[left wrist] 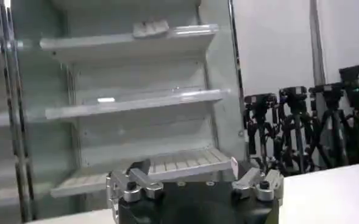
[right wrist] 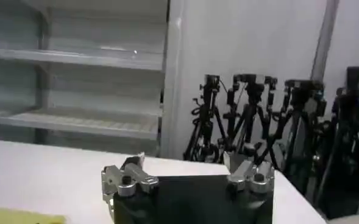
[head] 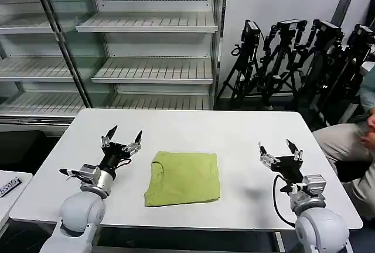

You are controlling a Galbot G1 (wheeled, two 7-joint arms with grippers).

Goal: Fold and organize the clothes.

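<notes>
The lime T-shirt (head: 183,177) lies folded into a neat rectangle on the white table (head: 193,127), its neck opening at the left side. A corner of the shirt (right wrist: 21,215) shows in the right wrist view. My left gripper (head: 122,135) hovers open just left of the shirt, fingers pointing up and away, nothing between them. My right gripper (head: 280,148) is open too, well to the right of the shirt, above bare table. In each wrist view the fingers (left wrist: 139,170) (right wrist: 132,164) stand spread wide apart.
White shelving (head: 152,24) stands behind the table. Black tripods (head: 293,60) crowd the back right. A person's sleeve and leg (head: 345,142) sit at the table's right edge. A second small table (head: 9,191) lies at the left.
</notes>
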